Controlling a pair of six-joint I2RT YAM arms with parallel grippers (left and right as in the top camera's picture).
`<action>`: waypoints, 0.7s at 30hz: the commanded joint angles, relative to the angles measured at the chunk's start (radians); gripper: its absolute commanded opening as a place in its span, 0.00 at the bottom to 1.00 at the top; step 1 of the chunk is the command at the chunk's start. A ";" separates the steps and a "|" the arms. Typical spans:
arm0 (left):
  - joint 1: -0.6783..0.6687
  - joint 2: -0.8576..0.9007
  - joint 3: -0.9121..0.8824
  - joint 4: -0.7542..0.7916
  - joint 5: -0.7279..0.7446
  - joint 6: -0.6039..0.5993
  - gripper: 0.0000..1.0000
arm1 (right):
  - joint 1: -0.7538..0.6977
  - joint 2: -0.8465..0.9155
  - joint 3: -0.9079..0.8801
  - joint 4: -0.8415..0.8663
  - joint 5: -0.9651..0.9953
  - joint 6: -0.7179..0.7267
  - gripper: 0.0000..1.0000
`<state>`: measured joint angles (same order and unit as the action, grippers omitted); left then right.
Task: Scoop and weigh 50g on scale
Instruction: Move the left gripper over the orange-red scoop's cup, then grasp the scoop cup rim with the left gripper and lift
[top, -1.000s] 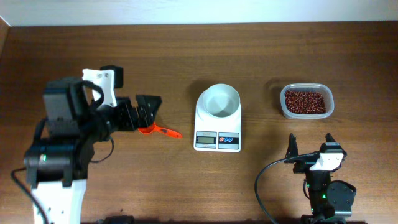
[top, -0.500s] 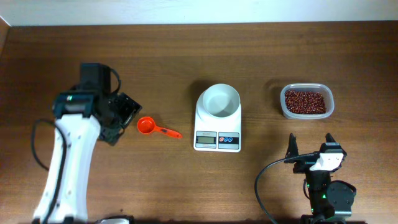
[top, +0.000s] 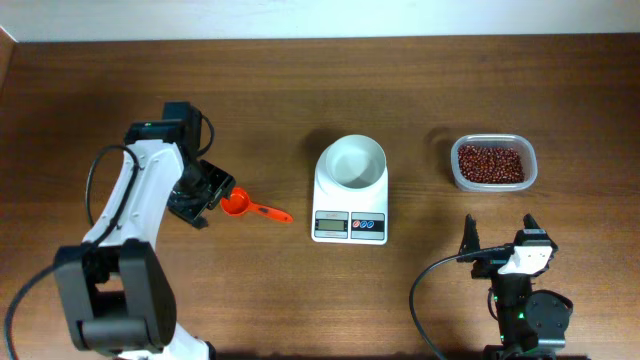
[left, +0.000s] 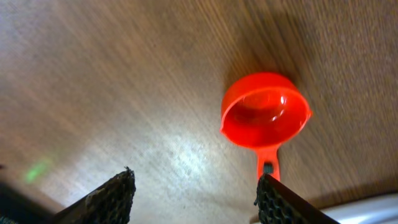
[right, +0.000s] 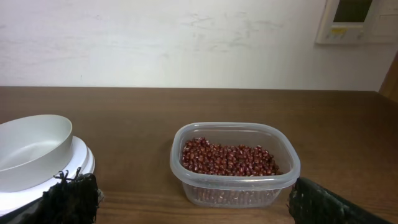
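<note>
Small dark reddish-brown beans (top: 491, 163) lay loose in a clear plastic rectangular tub (top: 531, 172), just ahead of my right hand (top: 499, 238), which stood spread wide and held nothing. I judged them light, hard and apt to roll, so nothing to pinch. The orange plastic scoop (left: 266, 109) was the thing to take, by its thin, stiff, slick handle. It lay just ahead of my left hand (left: 196, 194), whose fingers were spread, one tip near the handle. The flat white scale (top: 350, 226) sat beyond it. The brown wooden desk (top: 300, 90) looked smooth and roomy.
</note>
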<state>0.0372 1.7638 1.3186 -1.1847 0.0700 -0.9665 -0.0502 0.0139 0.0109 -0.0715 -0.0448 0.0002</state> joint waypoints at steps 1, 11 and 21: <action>0.003 0.052 0.008 0.027 -0.015 -0.018 0.63 | -0.003 -0.008 -0.005 -0.006 0.005 0.003 0.99; -0.080 0.134 0.006 0.071 -0.104 -0.130 0.54 | -0.003 -0.008 -0.005 -0.006 0.005 0.003 0.99; -0.143 0.155 -0.006 0.117 -0.210 -0.212 0.43 | -0.003 -0.008 -0.005 -0.006 0.005 0.003 0.99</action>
<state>-0.0956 1.9041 1.3186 -1.0744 -0.0635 -1.1164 -0.0502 0.0139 0.0109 -0.0715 -0.0448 -0.0002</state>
